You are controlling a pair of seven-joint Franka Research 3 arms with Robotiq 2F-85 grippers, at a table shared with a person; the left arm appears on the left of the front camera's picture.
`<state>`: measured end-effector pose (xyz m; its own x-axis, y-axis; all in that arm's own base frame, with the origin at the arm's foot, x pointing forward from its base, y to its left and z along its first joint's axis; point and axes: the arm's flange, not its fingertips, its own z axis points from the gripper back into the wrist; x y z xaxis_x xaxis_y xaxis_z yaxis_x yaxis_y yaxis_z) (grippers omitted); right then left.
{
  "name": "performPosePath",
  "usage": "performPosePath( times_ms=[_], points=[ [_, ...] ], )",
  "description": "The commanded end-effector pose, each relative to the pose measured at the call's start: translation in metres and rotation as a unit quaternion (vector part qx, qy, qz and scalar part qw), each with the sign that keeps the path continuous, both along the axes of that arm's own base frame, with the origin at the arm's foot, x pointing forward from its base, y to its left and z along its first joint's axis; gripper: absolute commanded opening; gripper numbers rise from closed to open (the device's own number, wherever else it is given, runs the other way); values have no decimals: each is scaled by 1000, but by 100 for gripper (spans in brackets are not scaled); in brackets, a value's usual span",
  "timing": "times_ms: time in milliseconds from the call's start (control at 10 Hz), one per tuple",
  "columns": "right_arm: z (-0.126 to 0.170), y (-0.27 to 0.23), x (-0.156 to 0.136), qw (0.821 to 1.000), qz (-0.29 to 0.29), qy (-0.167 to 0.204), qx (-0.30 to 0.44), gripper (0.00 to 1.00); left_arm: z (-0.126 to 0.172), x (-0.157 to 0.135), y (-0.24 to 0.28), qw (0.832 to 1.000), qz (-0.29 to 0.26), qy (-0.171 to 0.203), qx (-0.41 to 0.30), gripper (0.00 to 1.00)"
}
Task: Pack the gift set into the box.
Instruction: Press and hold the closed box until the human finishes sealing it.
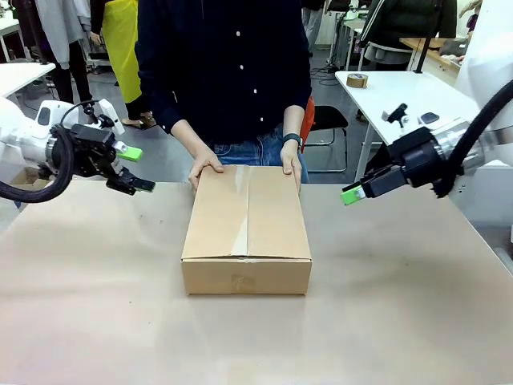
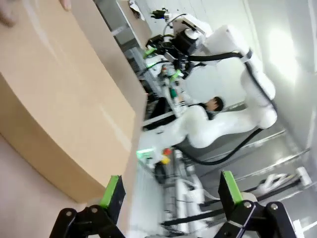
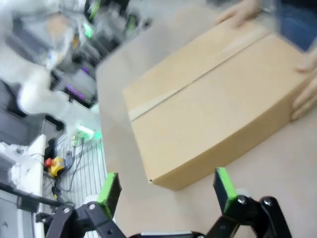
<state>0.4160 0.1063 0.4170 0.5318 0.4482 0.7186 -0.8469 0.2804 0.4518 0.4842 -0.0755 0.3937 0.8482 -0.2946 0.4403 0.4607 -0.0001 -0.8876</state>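
The box (image 1: 247, 228) lies shut in the middle of the table, a strip of tape running along its top seam. A person stands at the far side with both hands (image 1: 205, 167) on the box's far end. The gift set is out of view. My left gripper (image 1: 135, 168) hovers open to the left of the box, above the table, with nothing between its fingers. My right gripper (image 1: 350, 195) hangs to the right of the box, also off the table. In the left wrist view the open left gripper (image 2: 171, 191) sits beside the box (image 2: 59, 109). In the right wrist view the open right gripper (image 3: 166, 188) faces the box (image 3: 213, 99).
The table (image 1: 401, 305) top is plain beige. Behind on the right stands a white table (image 1: 409, 88) with a roll of tape (image 1: 357, 80) and a black chair (image 1: 329, 120). Other people stand at the back left.
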Motion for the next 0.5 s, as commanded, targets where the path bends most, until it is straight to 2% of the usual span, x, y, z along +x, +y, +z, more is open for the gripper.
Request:
performPosePath(
  times_ms=[0,100,200,300,400],
  points=[
    [-3,35,23,988,100,-114,0,100,6,4,-45,955,-7,-297,14,100],
    [1,41,27,979,135,-151,16,100,14,-1,-55,880,34,-473,23,100],
    [3,45,31,973,151,-171,38,100,17,-10,-62,802,31,-597,-6,100],
    [1,52,38,971,154,-176,50,100,15,-14,-68,759,50,-649,-11,100],
    [-3,60,48,969,156,-184,57,100,12,-15,-74,739,50,-671,-9,100]
  ],
)
